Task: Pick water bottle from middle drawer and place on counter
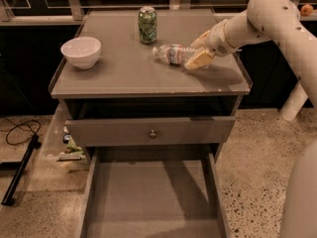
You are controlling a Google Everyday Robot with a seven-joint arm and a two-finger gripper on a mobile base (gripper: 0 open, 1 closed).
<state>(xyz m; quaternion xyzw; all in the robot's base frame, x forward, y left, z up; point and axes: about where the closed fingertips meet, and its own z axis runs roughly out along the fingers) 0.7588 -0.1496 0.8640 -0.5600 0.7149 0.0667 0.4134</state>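
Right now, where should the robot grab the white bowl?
By its rim, coming from above: the bowl sits upright and open, likely too wide to go around. The gripper is across the counter, at the bottle.

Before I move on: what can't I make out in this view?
Camera view only:
- water bottle base end: covered by the claw, which is over the counter, right side.
- open middle drawer's front: cut off by the bottom edge.
- floor clutter at left: too dim to identify.
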